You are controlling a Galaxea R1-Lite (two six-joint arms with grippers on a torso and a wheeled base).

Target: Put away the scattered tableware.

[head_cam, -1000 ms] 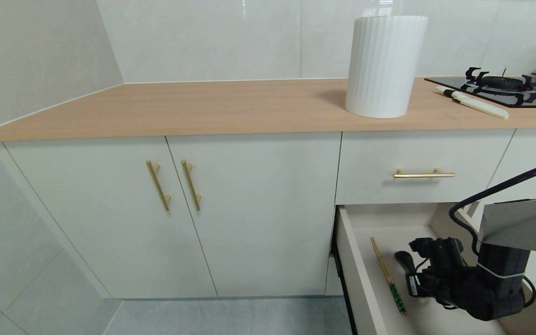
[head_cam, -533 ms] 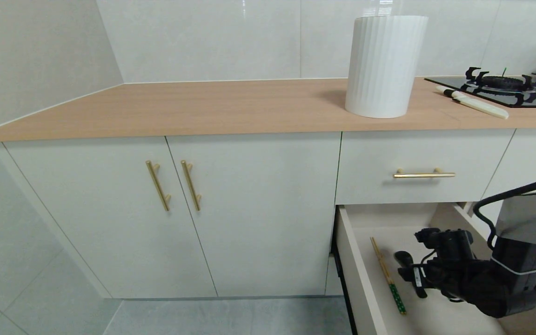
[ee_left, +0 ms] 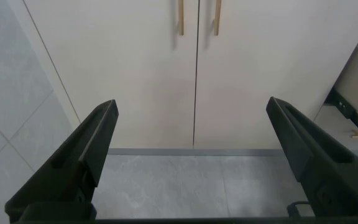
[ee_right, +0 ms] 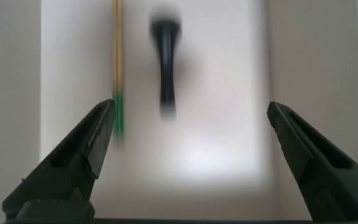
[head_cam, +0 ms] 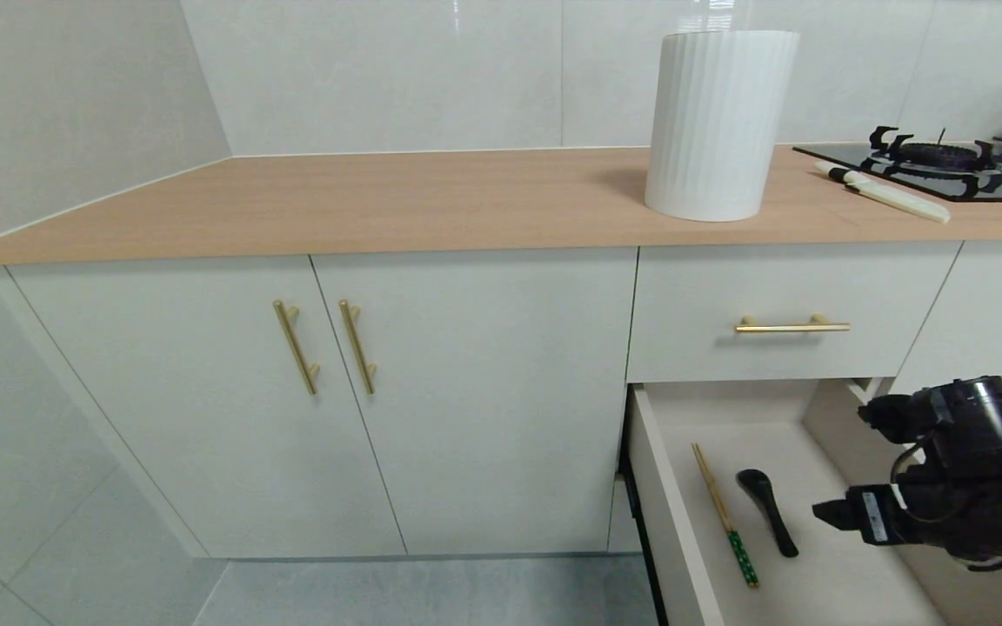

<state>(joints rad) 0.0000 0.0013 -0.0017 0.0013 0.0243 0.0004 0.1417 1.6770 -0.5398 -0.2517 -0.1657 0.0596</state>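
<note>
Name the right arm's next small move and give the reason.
Probably lift the right claw out of the drawer toward the knife on the countertop. The claw is open and empty above the drawer. The black spoon and chopsticks already lie inside it, and the knife is the one utensil left out, beside the stove.

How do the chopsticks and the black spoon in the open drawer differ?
The chopsticks are longer, thin and straight; the spoon is shorter, with a rounded bowl. The chopsticks are wood-coloured with green ends; the spoon is all black. The chopsticks lie nearer than the spoon to the left wall of the drawer. Both lie flat, side by side, apart.
</note>
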